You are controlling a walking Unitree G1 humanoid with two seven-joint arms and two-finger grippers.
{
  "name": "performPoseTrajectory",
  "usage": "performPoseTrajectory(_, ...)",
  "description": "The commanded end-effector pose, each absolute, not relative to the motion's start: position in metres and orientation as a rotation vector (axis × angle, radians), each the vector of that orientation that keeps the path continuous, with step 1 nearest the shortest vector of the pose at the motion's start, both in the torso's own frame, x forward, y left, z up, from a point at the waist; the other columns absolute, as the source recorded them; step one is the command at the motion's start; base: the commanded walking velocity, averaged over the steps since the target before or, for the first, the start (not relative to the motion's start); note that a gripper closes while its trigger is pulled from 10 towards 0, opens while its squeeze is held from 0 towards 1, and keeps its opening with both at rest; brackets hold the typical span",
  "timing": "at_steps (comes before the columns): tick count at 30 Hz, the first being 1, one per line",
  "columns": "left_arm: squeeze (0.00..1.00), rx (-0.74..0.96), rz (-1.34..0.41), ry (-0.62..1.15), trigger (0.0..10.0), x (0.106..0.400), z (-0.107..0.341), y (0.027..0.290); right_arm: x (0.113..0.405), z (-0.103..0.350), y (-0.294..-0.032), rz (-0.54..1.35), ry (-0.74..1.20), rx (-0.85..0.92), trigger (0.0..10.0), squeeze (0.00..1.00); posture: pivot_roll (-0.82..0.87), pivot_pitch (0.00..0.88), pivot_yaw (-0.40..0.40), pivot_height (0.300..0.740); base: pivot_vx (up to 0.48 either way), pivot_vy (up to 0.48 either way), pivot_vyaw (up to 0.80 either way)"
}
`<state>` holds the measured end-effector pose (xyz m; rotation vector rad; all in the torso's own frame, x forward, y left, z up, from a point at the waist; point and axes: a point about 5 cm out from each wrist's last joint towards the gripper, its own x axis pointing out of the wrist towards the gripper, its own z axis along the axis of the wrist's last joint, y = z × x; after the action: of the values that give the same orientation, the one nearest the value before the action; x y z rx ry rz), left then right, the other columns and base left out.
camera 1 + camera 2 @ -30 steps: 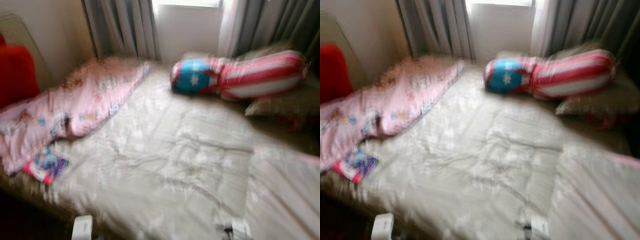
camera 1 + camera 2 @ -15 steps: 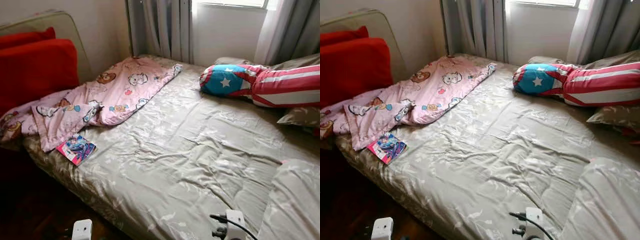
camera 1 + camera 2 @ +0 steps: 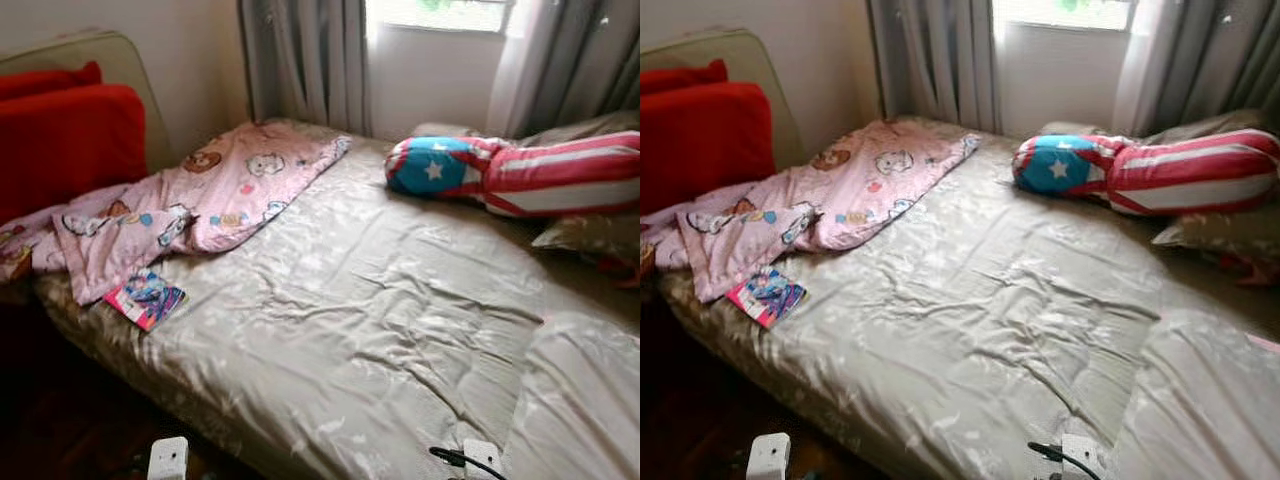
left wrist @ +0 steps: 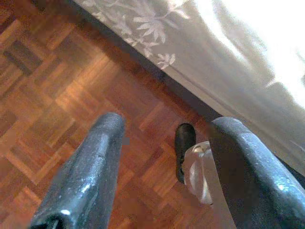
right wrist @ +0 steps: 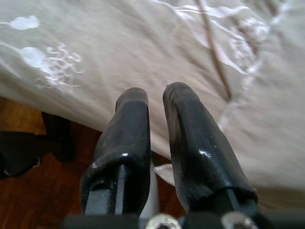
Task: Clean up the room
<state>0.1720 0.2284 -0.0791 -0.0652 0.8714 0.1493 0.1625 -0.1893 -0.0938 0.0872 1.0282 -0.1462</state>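
your view has swung and settled on the bed point(image 3: 400, 330); nothing on it has moved. the book point(image 3: 146, 299) lies at the bed's left edge, just beside the pink blanket point(image 3: 190, 200). left pincer point(image 4: 162, 157) gapes wide, empty; right pincer point(image 5: 155, 143) nearly closed, empty.

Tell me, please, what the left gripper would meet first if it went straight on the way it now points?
Most likely the wooden parquet floor beside the bed. The left gripper, fingers open and empty, points down at it, with the bed's grey floral cover off to one side. A small dark and clear object lies near that line; depth is unclear.
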Motion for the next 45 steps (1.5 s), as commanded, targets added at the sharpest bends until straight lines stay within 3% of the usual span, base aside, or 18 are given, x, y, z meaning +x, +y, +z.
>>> performPoseTrajectory(1,0.00,-0.049,0.147,0.881,10.0,0.1722,-0.0790,0.2302,0.1655,-0.0929,-0.1875,-0.140,1.025,0.088,10.0,0.00,-0.03,0.000,0.019,0.740,0.000,0.285,0.00)
performPoseTrajectory(29,0.00,-0.042,0.140,0.883,10.0,0.1733,-0.0790,0.2283,0.1648,-0.0931,-0.1882,-0.146,1.030,0.093,10.0,0.00,-0.03,0.000,0.021,0.740,0.000,0.282,0.00)
performPoseTrajectory(36,0.00,-0.040,0.140,0.885,10.0,0.1735,-0.0789,0.2285,0.1651,-0.0931,-0.1877,-0.142,1.029,0.095,10.0,0.00,-0.03,0.000,0.022,0.740,0.000,0.000,0.00)
performPoseTrajectory(45,0.00,-0.040,0.134,0.886,10.0,0.1740,-0.0791,0.2268,0.1648,-0.0931,-0.1885,-0.135,1.032,0.089,10.0,0.00,-0.03,0.000,0.017,0.740,0.000,0.480,0.00)
